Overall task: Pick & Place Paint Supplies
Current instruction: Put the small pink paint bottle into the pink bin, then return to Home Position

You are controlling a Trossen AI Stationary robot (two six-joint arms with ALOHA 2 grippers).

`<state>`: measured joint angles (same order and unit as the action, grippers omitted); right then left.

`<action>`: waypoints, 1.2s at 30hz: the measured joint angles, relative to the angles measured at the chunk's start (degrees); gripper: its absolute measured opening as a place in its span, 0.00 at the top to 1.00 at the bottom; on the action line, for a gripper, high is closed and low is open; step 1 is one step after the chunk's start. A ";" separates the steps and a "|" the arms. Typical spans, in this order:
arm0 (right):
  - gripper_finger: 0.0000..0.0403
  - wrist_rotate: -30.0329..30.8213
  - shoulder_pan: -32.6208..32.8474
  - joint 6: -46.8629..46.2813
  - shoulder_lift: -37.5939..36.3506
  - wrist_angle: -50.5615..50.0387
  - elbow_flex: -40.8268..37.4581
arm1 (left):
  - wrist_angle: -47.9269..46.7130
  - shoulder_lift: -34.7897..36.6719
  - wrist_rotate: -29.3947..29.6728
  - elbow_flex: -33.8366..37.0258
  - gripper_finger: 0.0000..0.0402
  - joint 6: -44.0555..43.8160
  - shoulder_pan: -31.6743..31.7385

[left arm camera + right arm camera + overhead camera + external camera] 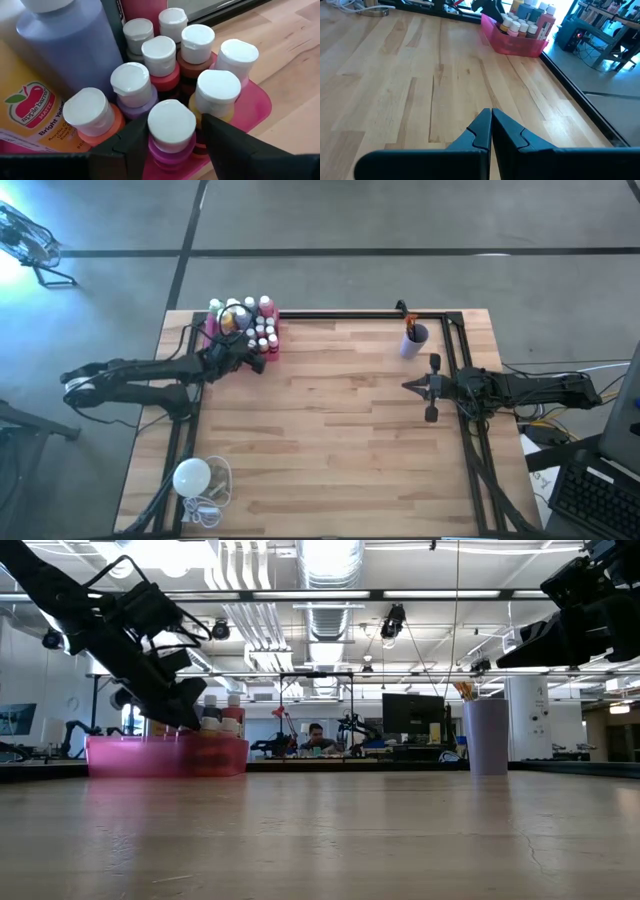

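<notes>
A pink tray (256, 106) at the table's far left (212, 338) holds several white-capped paint bottles (262, 330): a large purple one (70, 45), a large yellow one (25, 110) and small ones. My left gripper (175, 119) is open at the tray's near side (255, 358), slanting down. Its fingers stand on either side of a small magenta bottle (171, 145), which stands upright in the tray. My right gripper (491, 117) is shut on nothing and hangs above the table's right side (410, 385). My left gripper's one finger (134, 142) stands close against the magenta bottle's side, and I cannot tell whether it touches. The other finger (222, 137) stands apart from the bottle.
A lilac cup (413, 340) with brushes stands at the far right (487, 735). A white round bulb (192, 475) with its cord lies at the near left corner. A black rail frame runs along the table's far, left and right edges.
</notes>
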<state>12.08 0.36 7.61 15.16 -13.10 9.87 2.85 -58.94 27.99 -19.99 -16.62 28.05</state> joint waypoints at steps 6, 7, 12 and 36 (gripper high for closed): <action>0.98 0.00 -0.01 -0.02 0.00 -0.01 0.00 | -0.45 0.04 0.11 0.00 0.48 0.47 0.00; 0.98 0.00 -0.02 -0.10 0.00 0.00 0.00 | -0.45 0.04 0.12 0.00 0.48 0.50 0.00; 0.98 0.00 -0.02 -0.10 0.00 -0.01 0.00 | -0.92 0.33 0.02 -0.41 0.49 0.56 0.00; 0.98 0.00 -0.02 -0.09 -0.02 -0.01 0.00 | -12.67 2.93 -0.13 -10.49 0.49 1.79 0.00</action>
<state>12.08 0.34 7.52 15.14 -13.11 9.87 -9.83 -56.01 27.86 -30.48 -14.83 28.05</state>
